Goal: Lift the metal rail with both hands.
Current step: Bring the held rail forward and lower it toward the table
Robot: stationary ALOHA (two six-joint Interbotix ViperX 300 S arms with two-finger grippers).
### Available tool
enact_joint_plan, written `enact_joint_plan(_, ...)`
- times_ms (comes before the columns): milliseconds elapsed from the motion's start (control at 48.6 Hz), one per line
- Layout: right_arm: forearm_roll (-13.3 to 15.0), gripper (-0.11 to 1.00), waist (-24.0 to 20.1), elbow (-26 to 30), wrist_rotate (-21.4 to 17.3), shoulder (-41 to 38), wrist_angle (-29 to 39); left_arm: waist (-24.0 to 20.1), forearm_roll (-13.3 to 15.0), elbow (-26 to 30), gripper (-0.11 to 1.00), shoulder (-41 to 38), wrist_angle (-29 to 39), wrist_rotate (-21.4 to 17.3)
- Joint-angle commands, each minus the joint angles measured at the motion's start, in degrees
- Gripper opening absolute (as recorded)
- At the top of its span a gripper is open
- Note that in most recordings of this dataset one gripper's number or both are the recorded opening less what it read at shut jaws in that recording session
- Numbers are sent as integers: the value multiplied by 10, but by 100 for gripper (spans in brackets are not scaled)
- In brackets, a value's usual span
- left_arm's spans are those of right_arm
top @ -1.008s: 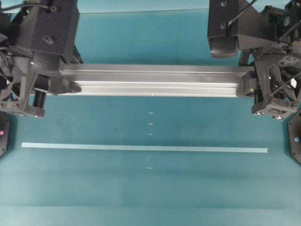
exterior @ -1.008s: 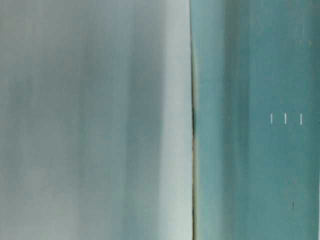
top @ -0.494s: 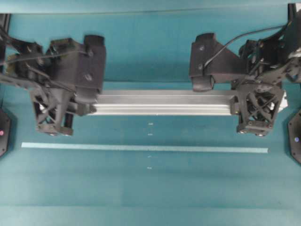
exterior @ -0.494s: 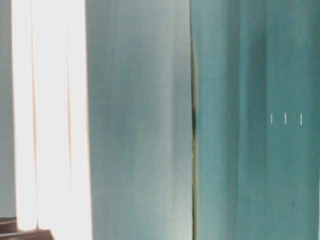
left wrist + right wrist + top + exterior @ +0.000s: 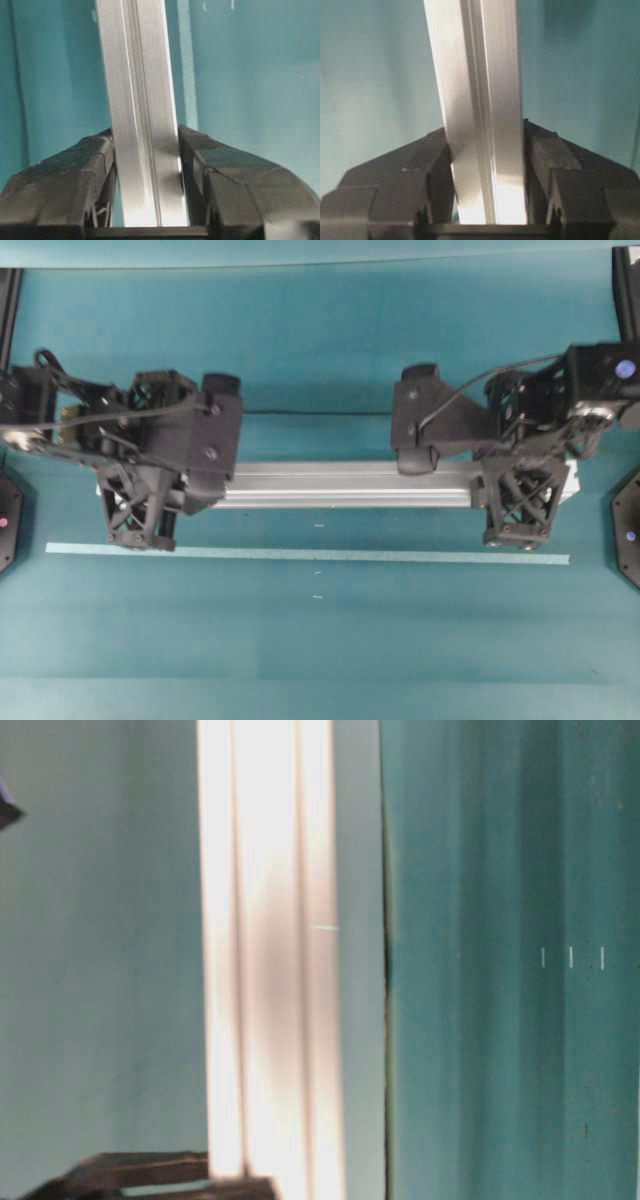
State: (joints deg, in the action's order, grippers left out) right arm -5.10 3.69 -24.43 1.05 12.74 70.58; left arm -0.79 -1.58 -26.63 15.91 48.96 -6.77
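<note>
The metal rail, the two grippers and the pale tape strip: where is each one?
metal rail (image 5: pixel 350 484): overhead view, bare middle.
left gripper (image 5: pixel 145 165): left wrist view, between fingertips.
right gripper (image 5: pixel 487 170): right wrist view, between fingertips.
tape strip (image 5: pixel 300 554): overhead view, mid-length.

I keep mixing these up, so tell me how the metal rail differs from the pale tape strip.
The metal rail is thick, shiny and grooved; the tape strip is thin, flat and matte. The rail is clamped by both grippers, left and right; the strip lies untouched on the table. Both are long, straight and run parallel.
</note>
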Motion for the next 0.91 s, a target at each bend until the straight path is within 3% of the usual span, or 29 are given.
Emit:
enact_joint_plan(0, -2, 39, -9, -8, -1, -3, -23, 4, 0, -10, 32, 1, -11, -2)
enact_joint_plan(885, -14, 39, -48, -118, -3, -55, -208, 0, 0, -115, 32, -49, -142, 1)
